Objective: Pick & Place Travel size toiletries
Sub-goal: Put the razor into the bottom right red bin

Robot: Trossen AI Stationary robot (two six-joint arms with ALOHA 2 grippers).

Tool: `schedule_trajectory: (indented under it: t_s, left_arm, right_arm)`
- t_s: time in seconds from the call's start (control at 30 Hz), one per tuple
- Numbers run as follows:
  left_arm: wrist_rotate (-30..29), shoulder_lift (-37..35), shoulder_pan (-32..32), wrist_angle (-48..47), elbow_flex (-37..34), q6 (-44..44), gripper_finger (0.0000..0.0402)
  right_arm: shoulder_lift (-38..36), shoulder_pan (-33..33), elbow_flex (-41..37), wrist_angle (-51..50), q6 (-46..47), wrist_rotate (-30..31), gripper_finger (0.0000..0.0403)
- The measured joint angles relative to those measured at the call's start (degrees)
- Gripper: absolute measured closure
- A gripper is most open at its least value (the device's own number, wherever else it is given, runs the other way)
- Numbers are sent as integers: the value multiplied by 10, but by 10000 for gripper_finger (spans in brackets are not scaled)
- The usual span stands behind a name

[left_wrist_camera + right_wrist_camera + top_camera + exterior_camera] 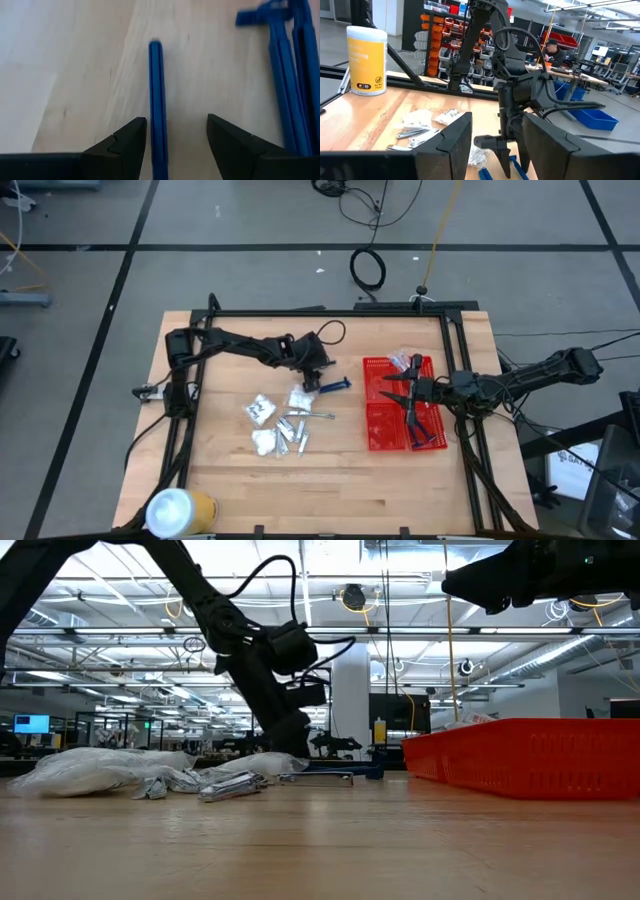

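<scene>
The left gripper [175, 145] stood low over the table just left of the red basket [380, 430], its fingers apart and straddling a blue-handled razor [157, 100] — the grasp step, it seemed, not yet closed. More razors [287, 75] lay alongside; packets and tubes [280, 420] sat farther left of the basket. Next would come closing, then lifting toward the basket. The right gripper [495, 145] hovered over the basket, fingers apart and holding nothing.

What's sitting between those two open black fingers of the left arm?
A blue razor handle lies on the wooden table between the fingers of the left end effector, seen in the left wrist view. More blue razors lie beside it.
</scene>
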Motion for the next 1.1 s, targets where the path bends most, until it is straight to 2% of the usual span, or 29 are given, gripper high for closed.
schedule_trajectory:
  t_s: [0.13,0.37,0.4,0.63,0.73,0.83,1.0,1.1]
  left_arm:
    - [3,6,0,-5,0,0,230]
    - [33,7,7,-12,-1,-8,373]
    - [32,7,10,-12,-1,-9,383]
    - [10,-15,12,-18,-3,8,387]
    - [6,-48,14,-28,-7,19,391]
    - [12,-96,13,5,-6,30,386]
    - [99,-158,15,100,-30,45,392]
    - [160,-179,14,213,-59,38,391]
  right_arm:
    - [0,0,0,0,0,0,238]
    - [0,0,0,-1,1,0,238]
    - [0,0,0,-3,1,0,238]
    - [0,0,0,-22,27,1,238]
    - [0,0,0,-30,30,6,238]
    - [0,0,0,-33,30,33,238]
    - [0,0,0,-37,30,50,238]
    - [0,-2,0,-39,30,50,238]
